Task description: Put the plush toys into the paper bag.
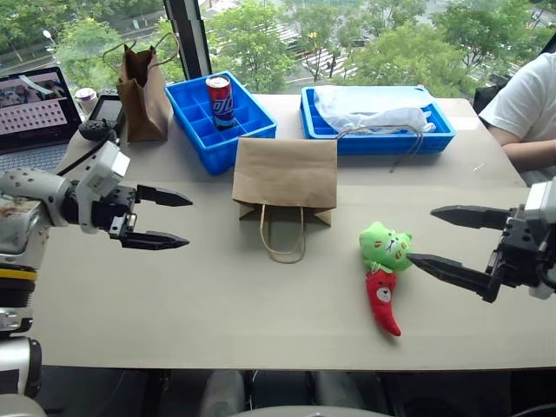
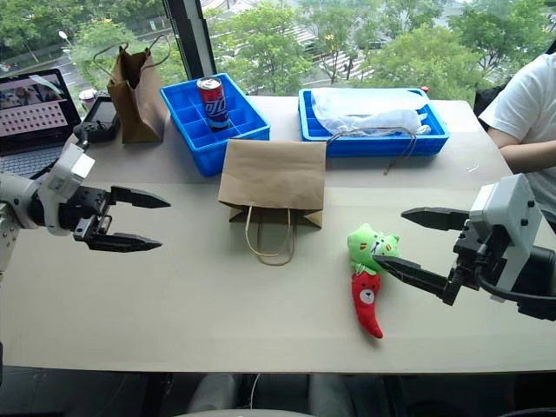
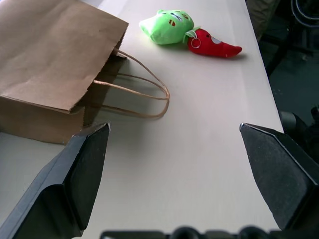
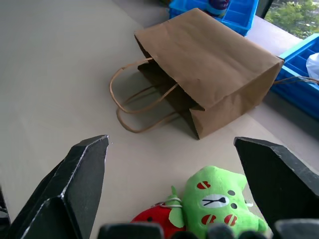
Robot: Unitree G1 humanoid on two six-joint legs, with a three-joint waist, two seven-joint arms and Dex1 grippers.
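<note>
The paper bag point(image 1: 284, 175) lies flat on its side mid-table, its mouth and twine handles point(image 1: 282, 236) facing the near edge. To its right lie the plush toys, joined together: a light-green animal head point(image 1: 385, 245) and a red chili pepper point(image 1: 383, 299) below it. My right gripper point(image 1: 441, 237) is open, held level just right of the green head, its lower fingertip well above the toy. My left gripper point(image 1: 178, 221) is open above the table, well left of the bag, pointing toward it. Nothing is held.
A darker narrow paper bag point(image 1: 143, 91) stands at the back left beside a laptop point(image 1: 35, 113). A blue compartment crate point(image 1: 219, 117) holds a can point(image 1: 220, 100). A blue tray point(image 1: 375, 122) with white plastic sits back right. A person's arm point(image 1: 526, 113) rests at the right edge.
</note>
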